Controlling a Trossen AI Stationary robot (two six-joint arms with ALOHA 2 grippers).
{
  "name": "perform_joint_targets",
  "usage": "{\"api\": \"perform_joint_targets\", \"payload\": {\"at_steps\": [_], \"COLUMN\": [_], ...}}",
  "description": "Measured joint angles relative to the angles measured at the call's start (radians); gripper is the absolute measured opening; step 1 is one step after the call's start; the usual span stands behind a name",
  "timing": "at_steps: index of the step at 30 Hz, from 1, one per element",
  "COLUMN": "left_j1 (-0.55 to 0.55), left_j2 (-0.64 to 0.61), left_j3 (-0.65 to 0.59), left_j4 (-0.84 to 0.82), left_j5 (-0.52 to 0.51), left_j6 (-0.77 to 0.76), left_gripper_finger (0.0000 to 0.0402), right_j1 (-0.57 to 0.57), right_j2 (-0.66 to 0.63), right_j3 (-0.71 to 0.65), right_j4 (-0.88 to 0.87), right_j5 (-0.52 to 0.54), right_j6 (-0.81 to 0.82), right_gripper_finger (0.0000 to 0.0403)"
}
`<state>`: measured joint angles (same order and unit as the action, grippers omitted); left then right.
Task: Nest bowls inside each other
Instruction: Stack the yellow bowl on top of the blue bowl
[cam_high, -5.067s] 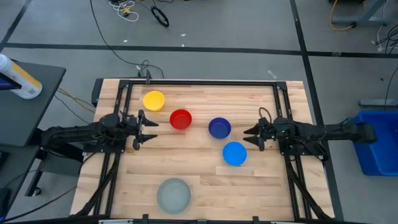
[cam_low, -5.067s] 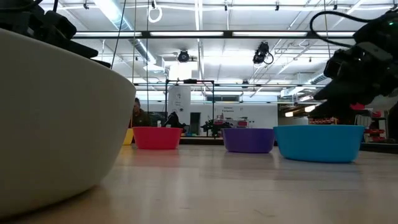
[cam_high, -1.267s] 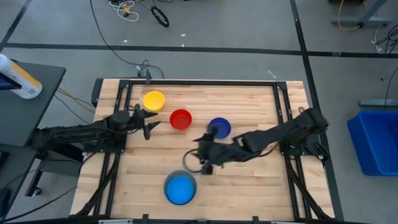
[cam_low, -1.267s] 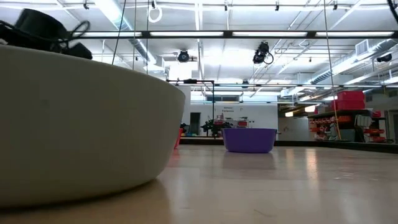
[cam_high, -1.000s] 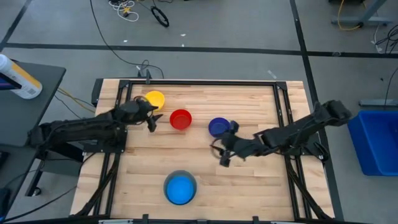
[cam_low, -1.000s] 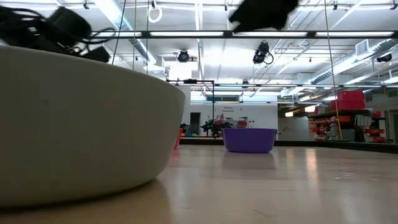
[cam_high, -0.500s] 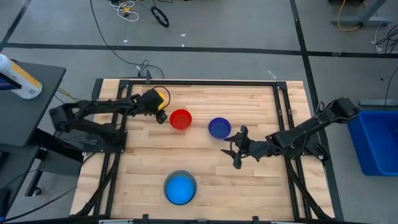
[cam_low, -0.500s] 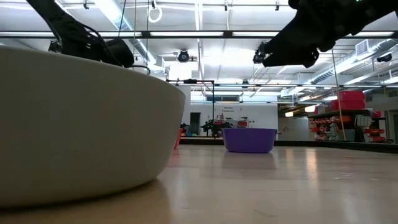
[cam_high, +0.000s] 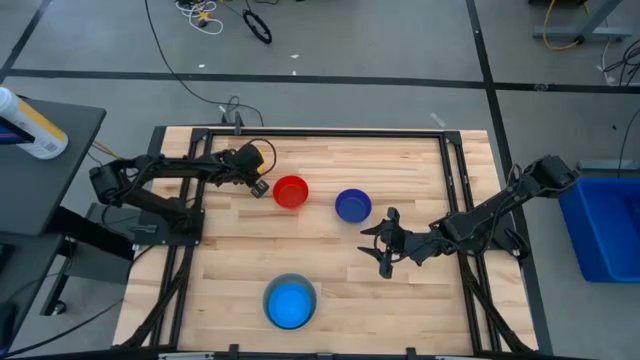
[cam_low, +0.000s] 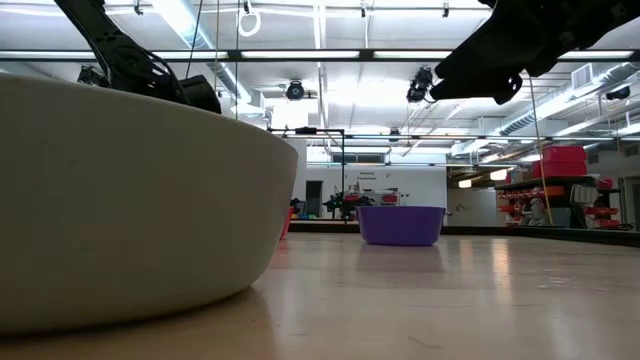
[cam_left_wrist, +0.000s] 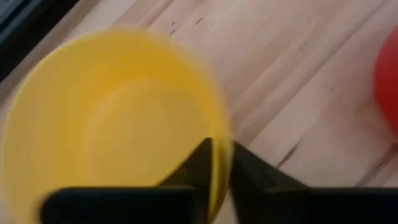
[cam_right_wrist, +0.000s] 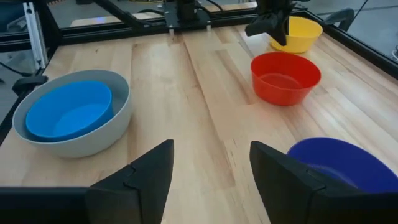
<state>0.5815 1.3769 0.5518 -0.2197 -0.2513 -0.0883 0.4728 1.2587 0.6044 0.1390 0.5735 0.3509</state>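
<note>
The yellow bowl (cam_left_wrist: 112, 118) stands at the table's far left, and my left gripper (cam_left_wrist: 221, 152) is shut on its rim; the right wrist view shows that gripper (cam_right_wrist: 273, 28) over the yellow bowl (cam_right_wrist: 301, 34). Beside it on the wood are the red bowl (cam_high: 291, 192) and the dark blue bowl (cam_high: 352, 206). The light blue bowl (cam_high: 290, 304) sits inside the pale grey bowl (cam_right_wrist: 118, 124) near the front edge. My right gripper (cam_high: 380, 243) hovers open, right of the table's middle, with nothing between its fingers. My left gripper pinches the yellow bowl's rim (cam_left_wrist: 219, 134) on the side toward the table's near edge. One finger (cam_left_wrist: 196, 165) is inside the bowl and one finger (cam_left_wrist: 252, 174) outside. The fingers slant down from the table's left. In the right wrist view the bowl stands upright on the table.
Dark metal frame rails (cam_high: 320, 132) run along the table's far edge and both sides. Bare wood lies between the grey bowl and the row of single bowls. A blue bin (cam_high: 605, 225) stands on the floor at the right.
My left gripper has gone toward the table's far edge onto the yellow bowl, tipped further down and shut on its rim. My right gripper has moved in toward the table's middle, closer to the grey bowl, still open. The light blue bowl has gone into the grey bowl; the other bowls have kept their places.
</note>
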Motion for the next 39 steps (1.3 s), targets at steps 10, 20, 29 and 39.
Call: {"api": "perform_joint_targets", "payload": {"at_steps": [10, 20, 29, 39], "left_j1": [-0.209, -0.851, -1.344, -1.388], "left_j2": [-0.22, -0.583, -0.422, -0.039], "left_j3": [0.0, -0.075, -0.086, 0.164], "left_j4": [-0.006, -0.01, 0.212, 0.179], "left_j5": [-0.113, -0.307, -0.612, -0.412], "left_j6": [0.035, -0.145, -0.217, -0.22], "left_gripper_finger": [0.0006, 0.0006, 0.0006, 0.0006], "right_j1": [0.005, 0.058, 0.197, 0.267], "right_j2": [0.001, 0.001, 0.001, 0.01], "right_j3": [0.0, 0.0, -0.317, -0.554], "right_j4": [0.0, 0.001, 0.666, 0.961], "right_j5": [-0.025, 0.043, 0.251, 0.357], "right_j6": [-0.016, -0.054, -0.282, -0.156], "right_gripper_finger": [0.0202, 0.0187, 0.0159, 0.0139]}}
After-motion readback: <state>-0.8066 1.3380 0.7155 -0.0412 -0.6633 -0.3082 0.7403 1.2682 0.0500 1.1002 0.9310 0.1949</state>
